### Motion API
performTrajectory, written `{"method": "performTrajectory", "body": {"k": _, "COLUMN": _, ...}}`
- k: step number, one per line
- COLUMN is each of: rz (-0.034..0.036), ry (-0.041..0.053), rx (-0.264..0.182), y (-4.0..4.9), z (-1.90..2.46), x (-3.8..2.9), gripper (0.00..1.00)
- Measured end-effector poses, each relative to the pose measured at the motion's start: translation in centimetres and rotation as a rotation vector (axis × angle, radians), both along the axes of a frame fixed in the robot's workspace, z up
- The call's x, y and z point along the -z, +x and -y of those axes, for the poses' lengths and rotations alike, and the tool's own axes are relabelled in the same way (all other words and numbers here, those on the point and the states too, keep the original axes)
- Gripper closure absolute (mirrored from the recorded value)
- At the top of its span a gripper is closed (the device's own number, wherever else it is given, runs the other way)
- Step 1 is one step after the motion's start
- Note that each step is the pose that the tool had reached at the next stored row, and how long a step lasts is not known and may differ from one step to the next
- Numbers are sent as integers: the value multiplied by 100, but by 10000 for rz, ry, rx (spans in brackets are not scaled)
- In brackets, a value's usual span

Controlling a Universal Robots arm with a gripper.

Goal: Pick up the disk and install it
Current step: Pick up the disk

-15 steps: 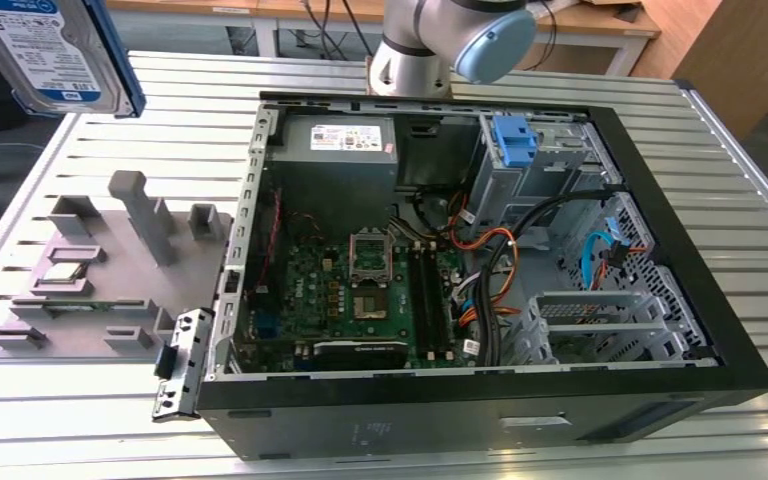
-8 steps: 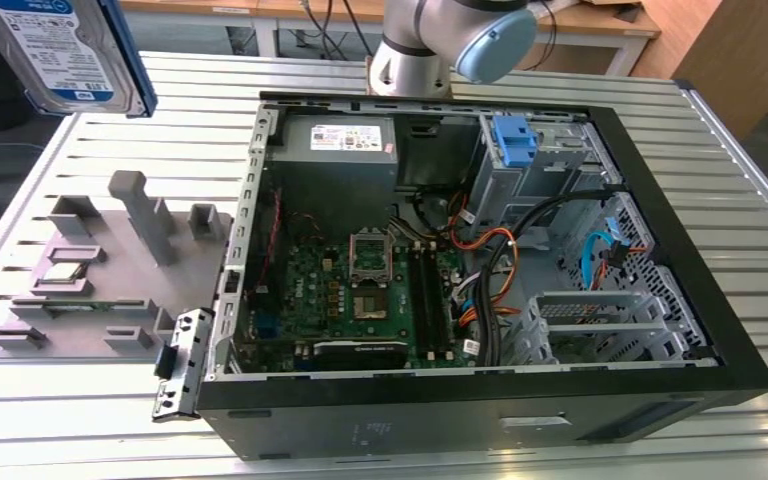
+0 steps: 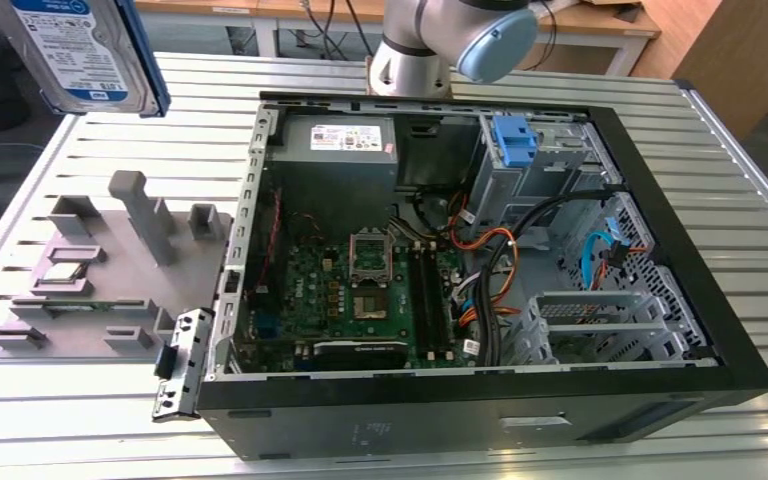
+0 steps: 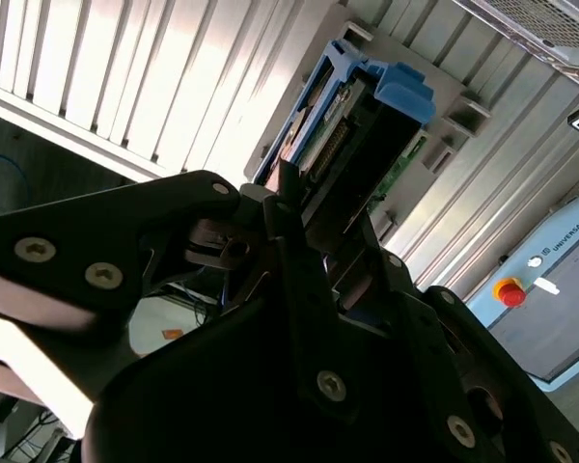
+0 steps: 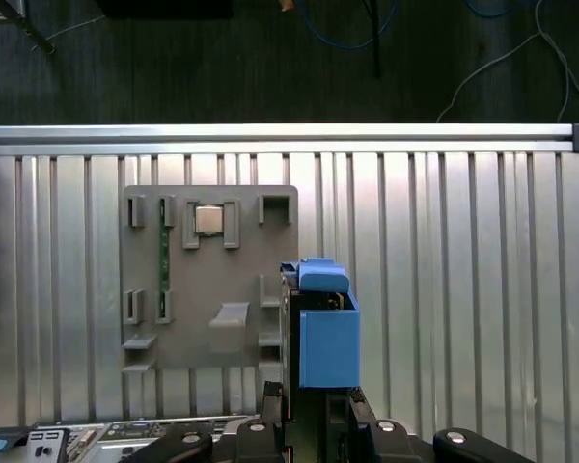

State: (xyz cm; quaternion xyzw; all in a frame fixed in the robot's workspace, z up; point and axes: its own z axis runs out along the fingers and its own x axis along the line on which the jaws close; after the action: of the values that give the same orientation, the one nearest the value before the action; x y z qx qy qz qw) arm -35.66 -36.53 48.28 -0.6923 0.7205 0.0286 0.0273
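- The tool is clamped on the disk. In both wrist views its black fingers press against the disk's two broad sides, with no gap showing.
- In the second wrist view the disk sticks out past the fingertips, and the blue caddy caps its far end.
- In the exterior view the disk hangs in the upper left of the frame. It is lifted clear of the surface, with its white-and-blue label facing the camera and the blue caddy along its edge. It is well apart from the computer case.
- In the first wrist view the disk is seen edge-on above the slatted metal surface, over one edge of a grey fixture.
- That grey fixture lies on the surface at the exterior view's left, just beside the case. A small square chip and a green memory stick sit in its slots.
- The case lies open side up in the middle of the exterior view, showing the green motherboard and a bundle of orange and black cables.
- A lone blue bracket sits in the drive bay at the upper right of the case's interior.
- The arm rises at the top centre of the exterior view, behind the case.
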Motion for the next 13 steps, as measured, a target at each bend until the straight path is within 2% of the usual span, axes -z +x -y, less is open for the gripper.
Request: {"method": "performTrajectory", "body": {"k": 13, "rz": 0, "ry": 65, "rx": 0, "y": 220, "z": 0, "x": 0, "gripper": 65}}
